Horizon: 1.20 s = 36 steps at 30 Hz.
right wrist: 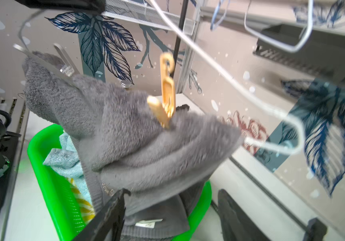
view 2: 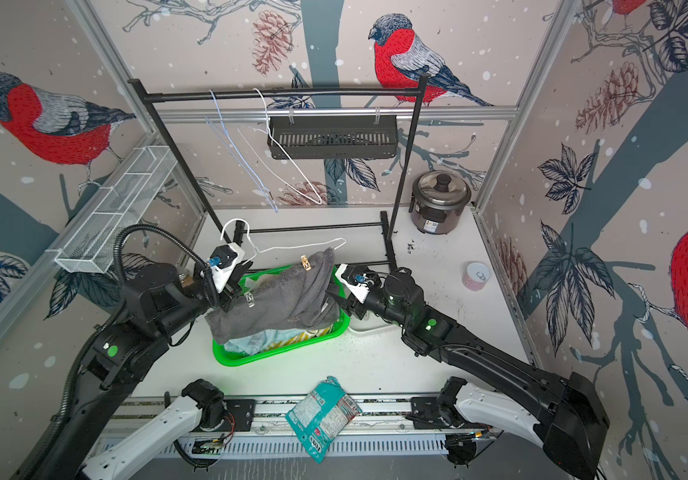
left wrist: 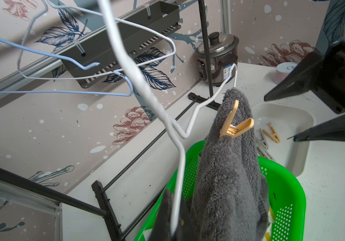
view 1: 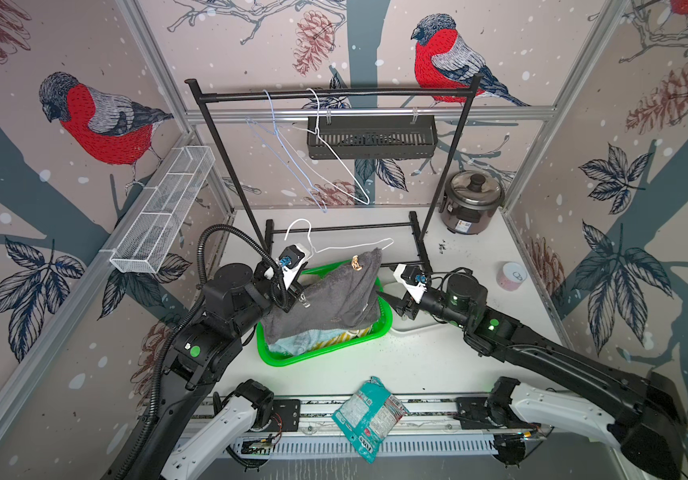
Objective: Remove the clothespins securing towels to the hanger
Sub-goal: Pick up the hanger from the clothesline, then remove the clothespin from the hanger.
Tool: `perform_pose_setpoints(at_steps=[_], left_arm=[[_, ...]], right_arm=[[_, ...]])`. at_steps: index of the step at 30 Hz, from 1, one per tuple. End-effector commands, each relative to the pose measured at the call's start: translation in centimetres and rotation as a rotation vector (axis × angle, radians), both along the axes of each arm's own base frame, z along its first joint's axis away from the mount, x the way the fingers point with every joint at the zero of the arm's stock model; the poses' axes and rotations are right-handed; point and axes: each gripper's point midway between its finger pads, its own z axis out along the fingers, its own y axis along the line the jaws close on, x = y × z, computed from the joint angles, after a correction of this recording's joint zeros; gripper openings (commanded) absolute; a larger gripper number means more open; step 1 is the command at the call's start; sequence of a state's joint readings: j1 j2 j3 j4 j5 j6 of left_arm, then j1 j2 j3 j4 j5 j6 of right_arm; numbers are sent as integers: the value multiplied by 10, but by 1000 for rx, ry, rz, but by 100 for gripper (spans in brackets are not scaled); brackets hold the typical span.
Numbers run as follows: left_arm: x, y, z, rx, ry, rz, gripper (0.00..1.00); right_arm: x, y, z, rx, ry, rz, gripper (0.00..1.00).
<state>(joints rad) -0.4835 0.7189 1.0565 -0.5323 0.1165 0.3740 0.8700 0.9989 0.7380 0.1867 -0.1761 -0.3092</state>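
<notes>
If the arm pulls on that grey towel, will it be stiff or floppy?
Probably floppy: the dark grey towel sags in folds from the white wire hanger. It likely won't slip free, since a tan clothespin pins it. Its thick pile suggests some weight.

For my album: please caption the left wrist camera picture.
A tan clothespin clips the grey towel on a white wire hanger over a green basket; loose pins lie in a tray.

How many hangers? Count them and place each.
3. A blue hanger and a white hanger hang on the rail; a second white hanger carries the grey towel over the basket. None seems hidden.
</notes>
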Motion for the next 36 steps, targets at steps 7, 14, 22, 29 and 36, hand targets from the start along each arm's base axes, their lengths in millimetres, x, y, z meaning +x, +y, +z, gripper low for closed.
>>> perform_pose_setpoints(at_steps=[7, 14, 22, 29, 36], left_arm=[[-2, -8, -10, 21, 7, -53, 0], [-2, -10, -11, 37, 1, -70, 0], [-3, -11, -10, 40, -7, -85, 0], [-4, -14, -9, 48, -5, -101, 0], [-5, -14, -8, 45, -12, -106, 0]], right_arm=[[-11, 9, -13, -465, -344, 156, 74], [-2, 26, 3, -558, -433, 213, 77], [-4, 37, 8, -569, -397, 276, 76], [-1, 44, 3, -533, -361, 310, 77], [8, 46, 5, -517, -339, 305, 79]])
